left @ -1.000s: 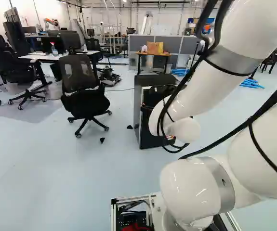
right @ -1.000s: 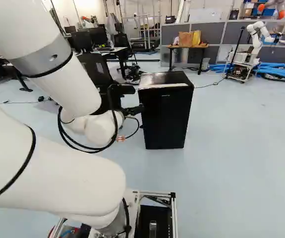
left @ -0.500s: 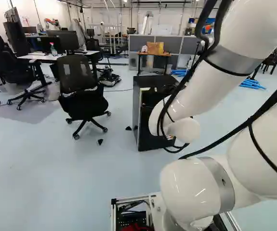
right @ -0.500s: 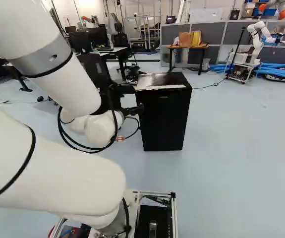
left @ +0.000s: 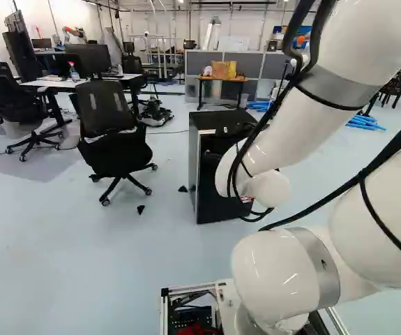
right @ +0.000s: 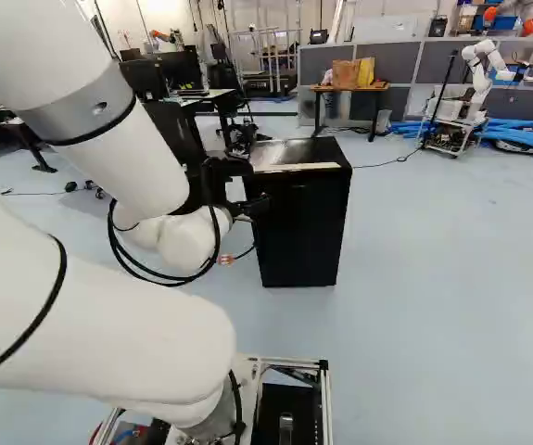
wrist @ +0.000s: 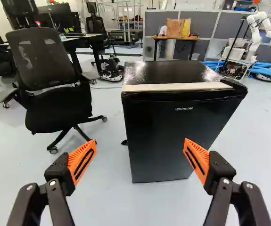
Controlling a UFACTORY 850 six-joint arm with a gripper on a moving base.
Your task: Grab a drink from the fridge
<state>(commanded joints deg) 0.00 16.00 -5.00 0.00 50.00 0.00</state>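
A: A black robot hand [wrist: 140,141] with two orange-padded fingers faces a black, box-shaped fridge [wrist: 154,136] on a pale, glossy floor [wrist: 107,202]. Is it holding anything?

B: Nothing. The fingers stand wide apart, and the fridge is ahead of them, not between them, with floor showing in front of it.

A: And the drink?

B: Out of sight, presumably behind the closed black door [wrist: 192,117], beneath the pale strip [wrist: 173,86] along the fridge's top front edge.

A: Why hold the hand that way?

B: Likely to bring it to the door. Spread fingers leave room to catch an edge, while the white, jointed arm [right: 108,334] reaches forward from its moving base. The job appears to be at the approach stage, the door unopened.

A: The black, mesh-backed office chair [wrist: 43,61] beside the fridge?

B: Probably just parked there, though a swinging door or a wide arm could bump it. The next move calls for closing in squarely, then finding a hold on the door's edge.
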